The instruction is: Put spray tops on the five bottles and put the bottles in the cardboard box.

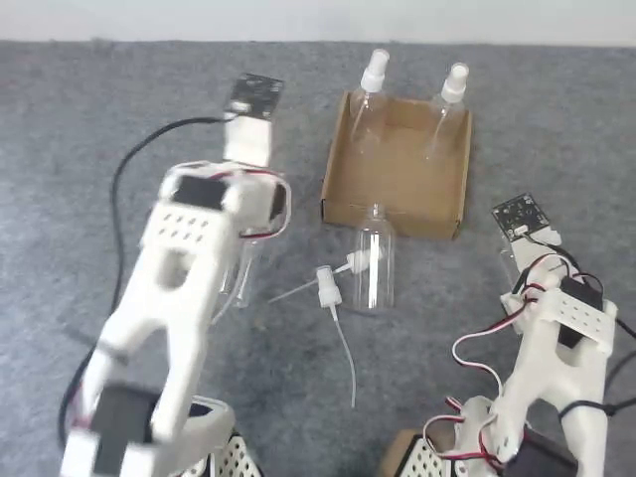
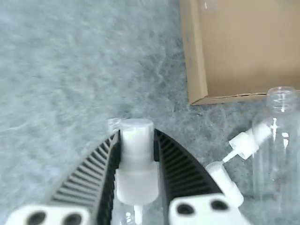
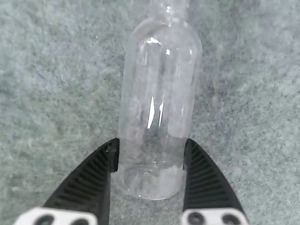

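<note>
The left gripper (image 2: 136, 136), left of the cardboard box (image 1: 393, 214), is pressed in on a white spray top (image 2: 136, 145), one ribbed jaw on each side. The top is held in the air, off the neck of a clear bottle (image 1: 243, 278). The left wrist view shows this pinch plainly, while in the high view the arm covers it and the bottle's body shows beneath.

Inside the box, at its far wall, stand a capped bottle (image 1: 370, 94) and a second capped bottle (image 1: 447, 104), both with white sprayers.

Just outside the box's near wall stands an open bottle (image 1: 376, 263), its neck bare. A loose spray top (image 1: 360, 260) leans on it, and another loose spray top (image 1: 328, 283) lies just to its left with a thin dip tube running away from the box. The left wrist view shows the open neck and both sprayer heads close up.

Right of the box, the right gripper (image 3: 151, 145) clasps the base of a plain bottle (image 3: 159, 93), its jaws touching both sides. None of the bottles shows legible print.

All of this rests on grey carpet (image 1: 79, 119).
</note>
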Available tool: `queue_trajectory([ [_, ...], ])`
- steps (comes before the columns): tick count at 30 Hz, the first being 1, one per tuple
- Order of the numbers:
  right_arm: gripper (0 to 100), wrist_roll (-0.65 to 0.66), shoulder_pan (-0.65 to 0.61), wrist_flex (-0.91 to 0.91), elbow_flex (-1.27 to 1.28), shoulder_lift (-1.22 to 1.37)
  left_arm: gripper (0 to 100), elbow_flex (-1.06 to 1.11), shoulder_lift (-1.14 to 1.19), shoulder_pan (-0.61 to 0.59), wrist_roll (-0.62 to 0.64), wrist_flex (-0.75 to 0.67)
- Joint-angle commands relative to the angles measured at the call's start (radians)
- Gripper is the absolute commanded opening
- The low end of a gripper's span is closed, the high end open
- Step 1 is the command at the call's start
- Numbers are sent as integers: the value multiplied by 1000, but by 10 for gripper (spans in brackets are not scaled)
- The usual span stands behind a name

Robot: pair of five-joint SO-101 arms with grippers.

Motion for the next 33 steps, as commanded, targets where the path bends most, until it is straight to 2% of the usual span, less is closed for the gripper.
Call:
queue_trajectory([
  [1, 57, 14, -5, 5, 89, 33, 11, 127, -310, -57, 14, 3],
  [3, 66, 9, -7, 16, 80, 33, 11, 200, -388, -66, 9, 0],
  [6, 137, 8, -7, 91, 37, 33, 12, 302, -470, -66, 6, -20],
  [11, 251, 8, -7, 240, -109, 33, 12, 473, -531, -66, 6, -163],
  [17, 256, 3, -22, 449, -365, 45, 12, 521, -539, -68, 5, -184],
  [24, 257, -103, -174, 631, -631, 45, 12, 536, -543, -68, 5, -189],
  [28, 257, -101, -257, 700, -695, 65, 12, 549, -545, -68, 5, -189],
  [33, 257, -54, -317, 711, -684, 208, 12, 549, -545, -68, 6, -189],
])
